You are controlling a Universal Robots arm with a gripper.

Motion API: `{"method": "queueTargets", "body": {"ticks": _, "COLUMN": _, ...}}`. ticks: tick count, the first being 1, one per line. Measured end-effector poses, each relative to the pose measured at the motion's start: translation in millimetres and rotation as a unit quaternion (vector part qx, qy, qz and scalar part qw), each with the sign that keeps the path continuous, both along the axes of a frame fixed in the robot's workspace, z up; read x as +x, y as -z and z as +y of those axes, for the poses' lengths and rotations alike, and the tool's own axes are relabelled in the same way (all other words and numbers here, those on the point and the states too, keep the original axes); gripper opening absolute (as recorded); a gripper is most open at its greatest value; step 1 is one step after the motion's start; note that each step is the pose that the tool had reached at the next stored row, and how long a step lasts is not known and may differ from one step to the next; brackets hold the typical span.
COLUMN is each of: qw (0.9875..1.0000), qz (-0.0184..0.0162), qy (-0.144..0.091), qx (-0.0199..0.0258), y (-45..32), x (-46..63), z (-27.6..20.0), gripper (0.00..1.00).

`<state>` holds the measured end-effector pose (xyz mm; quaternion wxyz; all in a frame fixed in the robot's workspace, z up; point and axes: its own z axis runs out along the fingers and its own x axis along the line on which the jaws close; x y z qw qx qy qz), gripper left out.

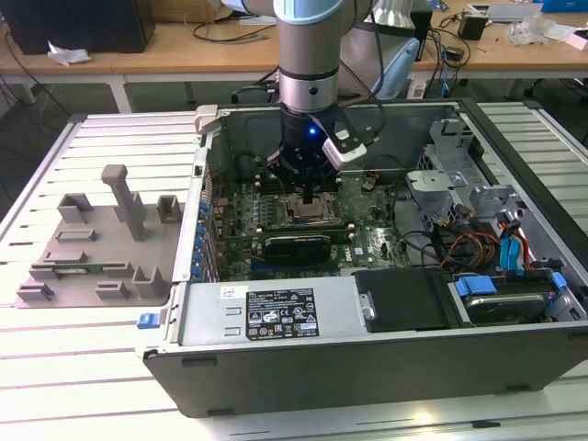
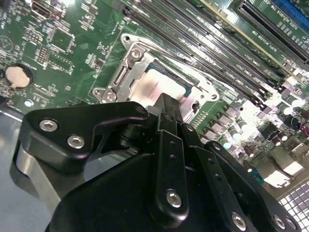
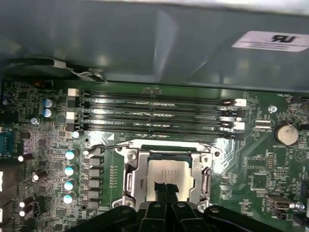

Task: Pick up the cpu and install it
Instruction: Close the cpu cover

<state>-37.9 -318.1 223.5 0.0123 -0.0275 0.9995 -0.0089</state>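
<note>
Inside the open computer case (image 1: 276, 367), exterior view: gripper (image 1: 309, 191) low over the motherboard

Second wrist view: cpu (image 2: 153, 86) lies flat in the socket frame (image 2: 126, 72), directly beneath the gripper (image 2: 166, 102)

First wrist view: fingers (image 3: 158, 193) pressed together, pinching nothing, tips over the cpu (image 3: 174, 173) edge nearest them

Cpu (image 3: 170, 174): silvery square chip, lying flat inside socket frame (image 3: 129, 180).

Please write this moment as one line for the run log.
gripper: shut, tips over cpu | cpu: flat inside socket frame | place: motherboard in open computer case
</note>
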Motion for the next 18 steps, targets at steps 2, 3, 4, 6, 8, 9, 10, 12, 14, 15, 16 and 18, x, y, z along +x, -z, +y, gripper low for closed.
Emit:
{"method": "queueTargets", "body": {"ticks": 2, "qw": 1.0, "qz": 0.0, "qy": 0.0, "qx": 0.0, "y": 0.9, "x": -3.1, "z": 0.0, "gripper": 0.11}}
{"method": "queueTargets", "body": {"ticks": 3, "qw": 1.0, "qz": 0.0, "qy": 0.0, "qx": 0.0, "y": 1.4, "x": -4.7, "z": 0.0, "gripper": 0.11}}
{"method": "queueTargets", "body": {"ticks": 4, "qw": 1.0, "qz": -0.0001, "qy": 0.0, "qx": 0.0, "y": 2.3, "x": -7.8, "z": 0.0, "gripper": 0.11}}
{"method": "queueTargets", "body": {"ticks": 6, "qw": 1.0, "qz": -0.0004, "qy": 0.0, "qx": 0.0003, "y": 3.9, "x": -10.8, "z": 0.1, "gripper": 0.11}}
{"method": "queueTargets", "body": {"ticks": 8, "qw": 1.0, "qz": -0.0004, "qy": 0.0, "qx": 0.0005, "y": 5.7, "x": -13.8, "z": 0.0, "gripper": 0.11}}
{"method": "queueTargets", "body": {"ticks": 9, "qw": 1.0, "qz": -0.0005, "qy": 0.0, "qx": 0.0006, "y": 6.8, "x": -15.5, "z": 0.0, "gripper": 0.11}}
{"method": "queueTargets", "body": {"ticks": 10, "qw": 1.0, "qz": -0.0005, "qy": 0.0, "qx": 0.001, "y": 8.0, "x": -16.8, "z": 0.0, "gripper": 0.11}}
{"method": "queueTargets", "body": {"ticks": 12, "qw": 1.0, "qz": -0.0009, "qy": 0.0, "qx": 0.0029, "y": 11.4, "x": -20.1, "z": 0.0, "gripper": 0.11}}
{"method": "queueTargets", "body": {"ticks": 14, "qw": 1.0, "qz": -0.0009, "qy": 0.0, "qx": 0.0051, "y": 13.4, "x": -20.6, "z": 0.0, "gripper": 0.11}}
{"method": "queueTargets", "body": {"ticks": 15, "qw": 1.0, "qz": -0.0009, "qy": 0.0, "qx": 0.0064, "y": 14.8, "x": -21.0, "z": 0.0, "gripper": 0.11}}
{"method": "queueTargets", "body": {"ticks": 16, "qw": 1.0, "qz": -0.0009, "qy": 0.0, "qx": 0.0074, "y": 16.2, "x": -21.6, "z": 0.0, "gripper": 0.11}}
{"method": "queueTargets", "body": {"ticks": 18, "qw": 1.0, "qz": -0.001, "qy": 0.0, "qx": 0.0085, "y": 17.6, "x": -22.8, "z": -0.1, "gripper": 0.11}}
